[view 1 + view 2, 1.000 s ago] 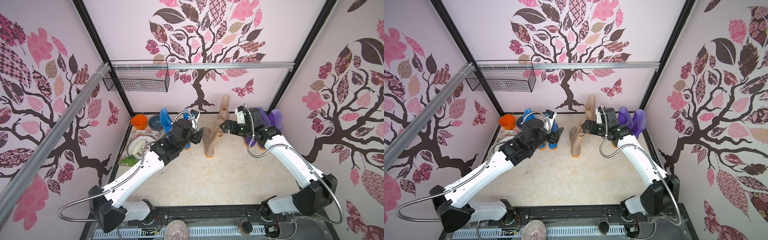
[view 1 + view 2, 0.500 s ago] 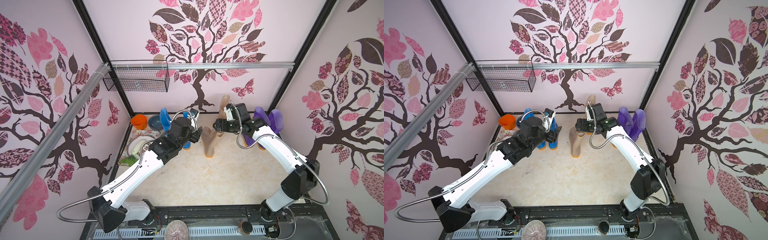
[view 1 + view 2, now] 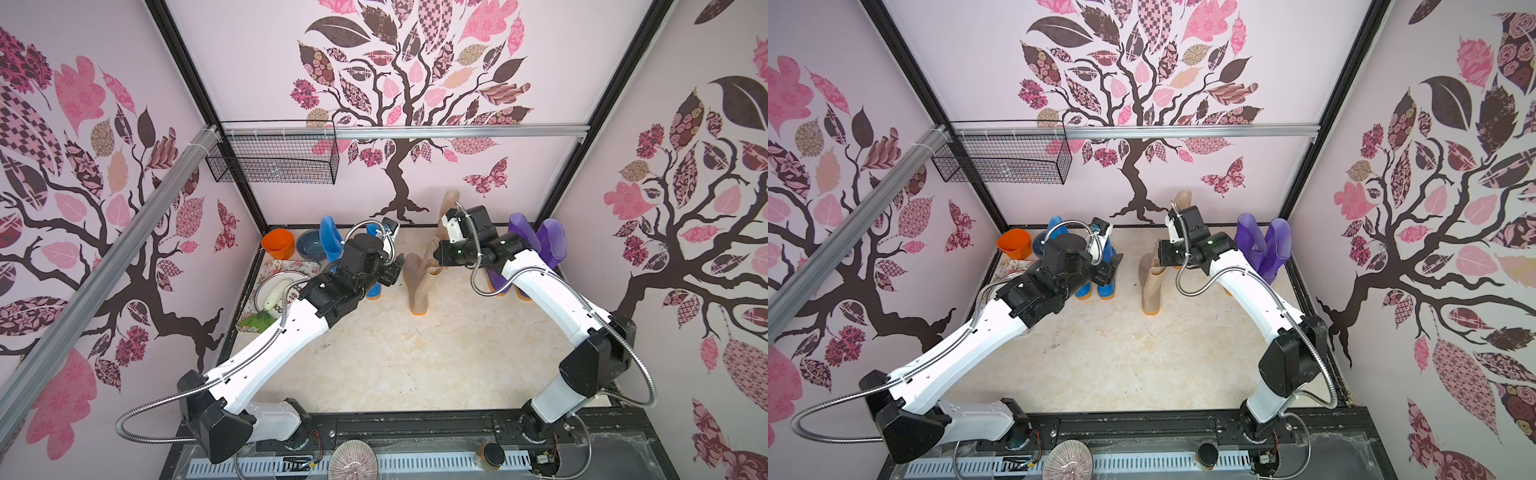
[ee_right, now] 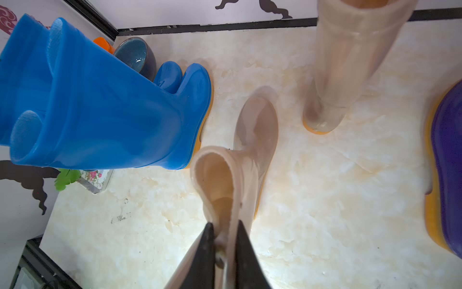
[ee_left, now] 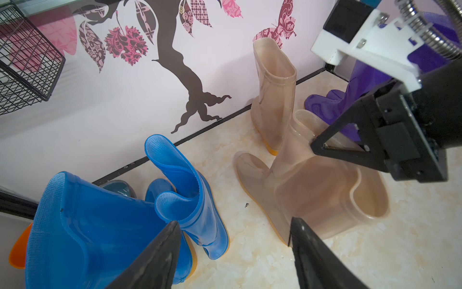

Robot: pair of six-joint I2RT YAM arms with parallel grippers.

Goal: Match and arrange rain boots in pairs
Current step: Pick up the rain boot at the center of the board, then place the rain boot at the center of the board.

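Blue boots (image 5: 195, 210) stand paired, purple boots (image 3: 1252, 241) seemingly too, half hidden; right claw (image 4: 223, 226) clamps the near beige boot (image 4: 255, 130), far beige boot (image 5: 275, 82) unmatched; left claw (image 5: 233, 222) apart, empty

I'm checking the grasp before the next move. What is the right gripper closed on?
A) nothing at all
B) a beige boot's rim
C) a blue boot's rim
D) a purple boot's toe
B: in the right wrist view, the right gripper is shut on the rim of a beige boot, with one finger inside the shaft and the other outside.
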